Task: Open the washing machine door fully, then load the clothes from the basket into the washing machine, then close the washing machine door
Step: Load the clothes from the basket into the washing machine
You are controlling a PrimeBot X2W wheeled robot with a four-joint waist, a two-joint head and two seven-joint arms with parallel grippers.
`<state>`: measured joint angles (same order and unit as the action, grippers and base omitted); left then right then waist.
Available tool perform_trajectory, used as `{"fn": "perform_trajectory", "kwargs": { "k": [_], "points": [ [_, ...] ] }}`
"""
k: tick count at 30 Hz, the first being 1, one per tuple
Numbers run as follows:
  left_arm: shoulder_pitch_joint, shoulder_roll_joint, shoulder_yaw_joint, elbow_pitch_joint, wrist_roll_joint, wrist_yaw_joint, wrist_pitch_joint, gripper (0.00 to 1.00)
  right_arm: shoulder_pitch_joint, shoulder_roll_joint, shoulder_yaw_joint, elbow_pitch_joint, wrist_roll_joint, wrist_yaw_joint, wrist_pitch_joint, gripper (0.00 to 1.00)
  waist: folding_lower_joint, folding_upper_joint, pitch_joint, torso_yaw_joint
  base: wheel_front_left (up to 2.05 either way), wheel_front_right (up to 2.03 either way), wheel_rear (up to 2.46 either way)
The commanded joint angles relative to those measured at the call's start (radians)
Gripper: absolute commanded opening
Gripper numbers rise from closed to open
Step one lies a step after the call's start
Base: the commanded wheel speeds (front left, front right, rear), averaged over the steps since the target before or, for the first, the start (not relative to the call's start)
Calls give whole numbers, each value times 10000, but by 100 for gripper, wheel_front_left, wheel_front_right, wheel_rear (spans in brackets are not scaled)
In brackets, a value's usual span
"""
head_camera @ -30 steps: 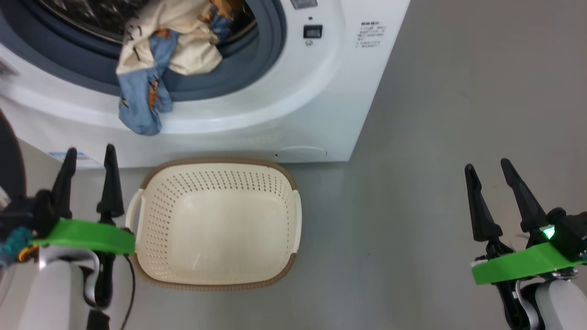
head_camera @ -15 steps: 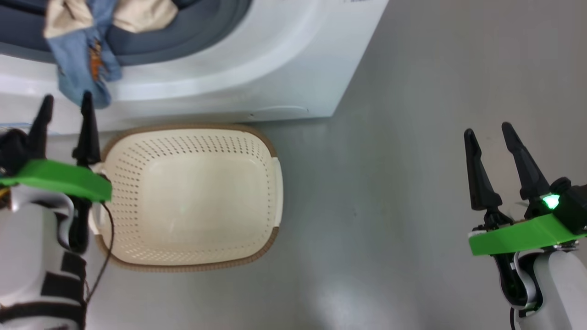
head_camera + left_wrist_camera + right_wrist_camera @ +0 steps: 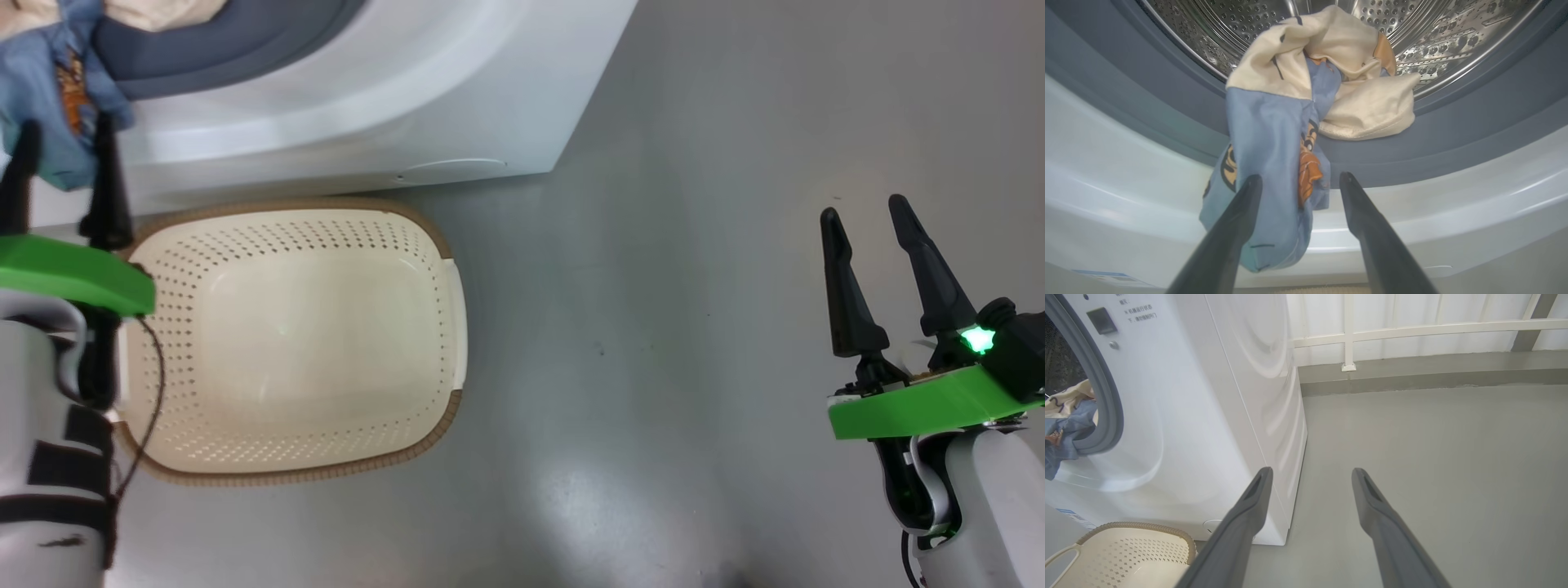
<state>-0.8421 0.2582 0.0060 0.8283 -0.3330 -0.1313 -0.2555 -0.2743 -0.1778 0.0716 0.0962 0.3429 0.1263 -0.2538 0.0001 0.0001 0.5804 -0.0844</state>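
Hanging over the gasket (image 3: 1453,130) lip of the washing machine (image 3: 367,98), the clothes (image 3: 1274,163) lay at twelve o'clock from the left gripper (image 3: 1300,176), whose spread, empty fingers pointed at the blue tail, its long axis running twelve to six. Cream folds bunched at the drum (image 3: 1453,32) mouth. The basket (image 3: 445,245) stood empty at three o'clock; the right gripper (image 3: 863,207), fingers also spread, was well apart, so the left arm seemed nearer.

My head camera looks steeply down on the floor (image 3: 694,286), with the basket (image 3: 286,245) at nine o'clock and the washing machine (image 3: 367,98) at eleven. My left wrist camera sits close, facing the drum (image 3: 1453,36) and the clothes (image 3: 1274,134). My right wrist camera looks low along the floor past the machine's corner. All share its front.
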Motion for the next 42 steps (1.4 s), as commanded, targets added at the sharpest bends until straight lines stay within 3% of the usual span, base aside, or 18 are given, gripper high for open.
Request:
{"fn": "perform_trajectory", "kwargs": {
  "k": [1,9,10,11,12,13,14,20,28,37,42],
  "points": [
    [-147,608,360,-35,74,6,-63,100,-56,-40,261,-270,-84,44,-80,100,-1,-1,85,-108,0,0,0],
    [-632,702,1006,355,551,15,-63,100,-186,-46,304,-437,-115,44,-80,100,-1,-1,357,-267,0,0,0],
    [-663,685,1044,402,617,15,-63,85,-183,-43,299,-446,-123,44,-80,100,-1,-1,368,-272,0,0,0],
    [-684,670,1080,443,678,14,-63,50,-176,-38,298,-450,-131,44,-80,100,-1,-1,367,-277,0,0,0],
    [-701,659,1118,473,732,14,-63,50,-167,-31,298,-452,-137,44,-80,100,-1,-1,368,-279,0,0,0],
    [-712,649,1153,500,783,14,-63,8,-162,-18,304,-449,-145,44,-80,100,-1,-1,368,-282,0,0,0],
    [-719,640,1181,525,833,13,-63,0,-167,-3,315,-440,-151,44,-80,100,-1,-1,366,-286,0,0,0],
    [-826,552,1017,201,1045,9,-63,0,-256,123,424,-419,-142,44,-80,100,-1,-1,381,-254,0,0,0],
    [-1601,511,-53,-602,798,7,-63,0,-335,273,548,-379,-95,44,-80,100,-1,-1,521,-180,0,0,0],
    [-3276,894,-1470,1531,381,7,-63,0,-440,462,853,-352,15,44,-80,100,-1,-1,661,-667,0,0,0],
    [-4184,1109,-1561,1751,325,7,-63,0,-496,539,866,-373,41,44,-80,100,-1,-1,807,-898,0,0,0]
  ]
}}
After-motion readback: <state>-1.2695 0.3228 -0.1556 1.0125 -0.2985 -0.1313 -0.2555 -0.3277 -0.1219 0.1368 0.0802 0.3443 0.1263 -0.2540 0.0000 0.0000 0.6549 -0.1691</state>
